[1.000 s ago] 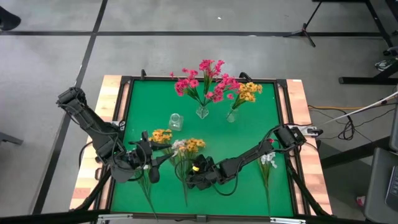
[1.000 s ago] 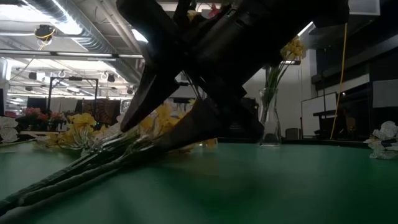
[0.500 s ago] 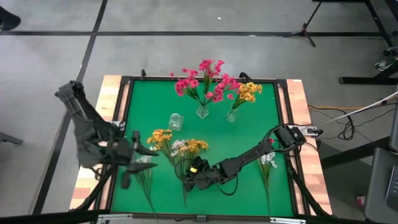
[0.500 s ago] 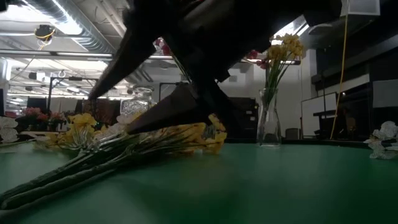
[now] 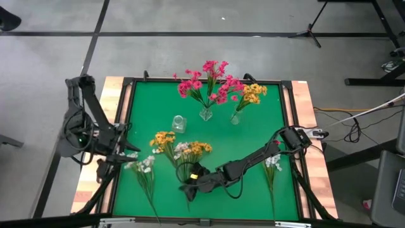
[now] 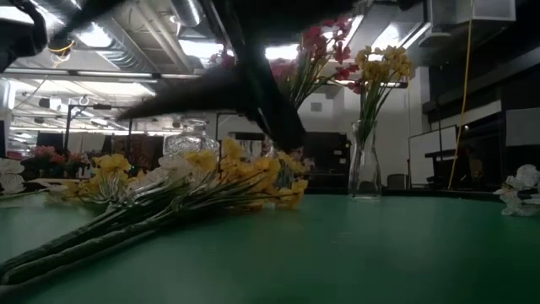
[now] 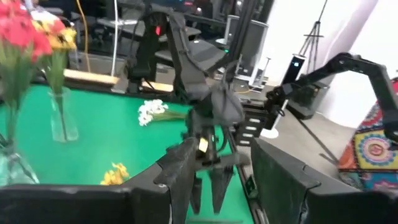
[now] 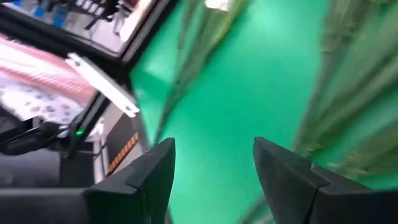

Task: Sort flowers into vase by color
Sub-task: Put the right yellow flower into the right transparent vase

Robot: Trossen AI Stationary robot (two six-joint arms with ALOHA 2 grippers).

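A flat, bright green mat covers the worktop (image 5: 253,136), framed by a dark rim and pale wooden edge strips. Near the upper middle of the high view a small clear glass vase (image 5: 206,114) holds a spray of magenta-pink flowers (image 5: 205,81) with thin green stems, and just to its right a second slim glass vase (image 5: 235,118) carries yellow-orange flowers (image 5: 252,94). A third, squat glass vase (image 5: 178,123) stands empty to the left of them. Loose on the mat at lower centre lies a bundle of yellow-orange and white sprigs (image 5: 180,152), their long stems running toward the bottom edge; in the low view their small clustered blossoms look crumpled and papery. A white sprig (image 5: 140,168) lies at the lower left of the mat, and another white sprig (image 5: 273,163) at the lower right. The right end effector (image 5: 188,189) hangs low over the stems of the central bundle at the bottom centre of the high view, its two dark, blocky fingers (image 8: 146,177) spread apart with bare green mat between them and nothing gripped. The left end effector (image 5: 101,170) sits at the left edge of the worktop, over the wooden strip, its matte black fingers (image 7: 177,168) likewise parted and empty, pointing across the mat toward the right arm.
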